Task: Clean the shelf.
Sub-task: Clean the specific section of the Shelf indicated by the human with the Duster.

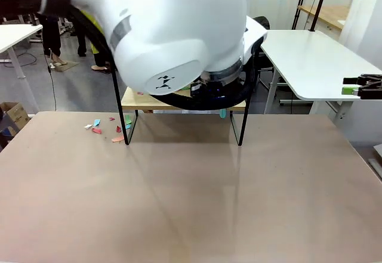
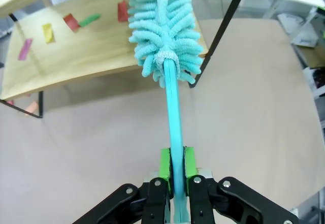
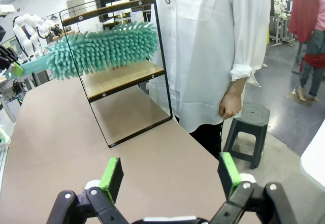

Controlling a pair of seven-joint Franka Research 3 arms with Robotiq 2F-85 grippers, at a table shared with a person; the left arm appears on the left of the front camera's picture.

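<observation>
The shelf [image 2: 76, 61] stands at the table's far side, its lower wooden board carrying several coloured paper scraps [image 2: 48, 32]. My left gripper [image 2: 173, 164] is shut on the handle of a teal fluffy duster [image 2: 165, 26], whose head lies over the right part of that lower board. In the right wrist view the duster [image 3: 101, 49] reaches in between the two boards of the shelf [image 3: 127, 76]. My right gripper [image 3: 170, 176] hangs open and holds nothing, off to the table's right [image 1: 358, 87]. In the front view my left arm covers most of the shelf [image 1: 140, 102].
More paper scraps [image 1: 107, 129] lie on the brown table left of the shelf's leg. A person in a white shirt [image 3: 213, 56] stands at the far side beside the shelf, with a black stool [image 3: 249, 127] behind. A white table [image 1: 310, 60] is at the back right.
</observation>
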